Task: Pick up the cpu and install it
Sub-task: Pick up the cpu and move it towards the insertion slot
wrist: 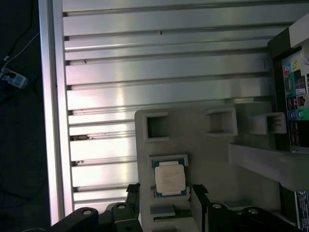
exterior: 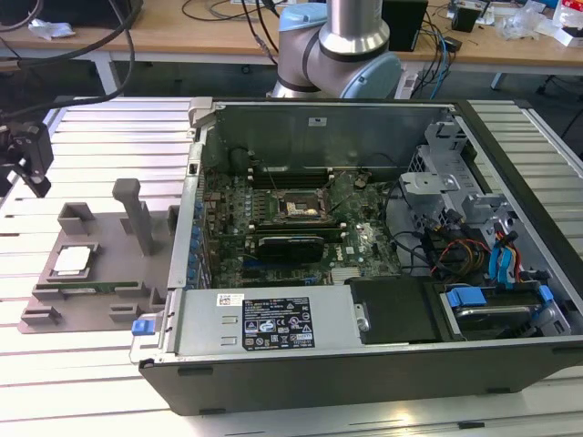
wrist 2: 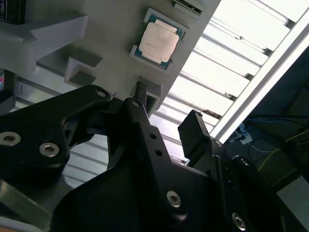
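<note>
**CPU in its holder, jaws apart and empty**

We see the cpu (exterior: 72, 261) lying flat, metal top up, in a shallow square recess of a grey holder (exterior: 102, 238). Both wrist views show the same: the cpu (wrist: 169, 177) (wrist 2: 157, 41) sits square in its pocket, a thin greenish edge showing around the pale lid. Nothing touches it.

The gripper (wrist: 166, 188) is some way off from it. In the first wrist view its two dark fingers (wrist: 133, 192) appear on either side of the chip. In the second wrist view the gripper (wrist 2: 166, 104) shows the same wide gap. The jaws stand apart and hold nothing, and they look raised clear of the holder. In the exterior view a dark shape at the left edge (exterior: 25, 153) is probably the gripper, though we cannot be sure from that angle.

The holder (wrist: 203, 145) also carries several upright posts and small square pockets, and it rests on a table (exterior: 109, 127) of pale metal slats. Just beside it, toward the exterior view's right, lies an open computer case (exterior: 364, 364). Inside is a green motherboard (exterior: 360, 241). Near its middle is a dark square socket (exterior: 296, 208) with a metal frame, and a long black card (exterior: 291, 244) lies just beside that. The arm (exterior: 342, 41) rises behind the case.
</note>
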`<state>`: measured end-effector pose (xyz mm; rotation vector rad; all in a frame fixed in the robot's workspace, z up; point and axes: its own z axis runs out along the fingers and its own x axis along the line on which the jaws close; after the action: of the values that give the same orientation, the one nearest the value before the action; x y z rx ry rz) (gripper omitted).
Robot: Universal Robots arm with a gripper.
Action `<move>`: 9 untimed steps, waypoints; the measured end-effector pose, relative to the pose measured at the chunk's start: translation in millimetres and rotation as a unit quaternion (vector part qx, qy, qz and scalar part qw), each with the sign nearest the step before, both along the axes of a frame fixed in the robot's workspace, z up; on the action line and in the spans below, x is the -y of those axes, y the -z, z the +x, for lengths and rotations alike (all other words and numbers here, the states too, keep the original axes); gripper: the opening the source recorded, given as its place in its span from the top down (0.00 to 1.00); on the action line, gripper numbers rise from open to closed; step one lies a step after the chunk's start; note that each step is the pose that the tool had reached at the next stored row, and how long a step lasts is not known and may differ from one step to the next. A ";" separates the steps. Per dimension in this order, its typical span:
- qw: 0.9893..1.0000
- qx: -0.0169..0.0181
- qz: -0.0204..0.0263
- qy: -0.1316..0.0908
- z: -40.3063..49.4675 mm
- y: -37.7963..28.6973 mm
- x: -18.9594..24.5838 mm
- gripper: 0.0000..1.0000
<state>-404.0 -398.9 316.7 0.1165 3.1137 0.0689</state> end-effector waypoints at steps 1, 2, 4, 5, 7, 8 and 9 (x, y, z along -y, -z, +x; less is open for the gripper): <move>1.000 0.000 0.000 0.000 0.0 0.6 0.0 0.45; 1.000 0.000 0.000 0.000 0.0 1.6 0.0 0.45; 1.000 0.000 0.000 0.000 0.0 3.7 0.0 0.45; 1.000 0.000 0.000 0.000 0.0 4.7 0.0 0.45; 1.000 0.000 0.000 0.000 0.0 6.0 0.0 0.45; 1.000 0.000 0.000 0.000 0.0 6.9 0.0 0.45; 1.000 0.000 0.000 0.000 0.0 7.7 0.0 0.45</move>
<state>-404.0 -398.9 309.0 0.1166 3.1137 0.0688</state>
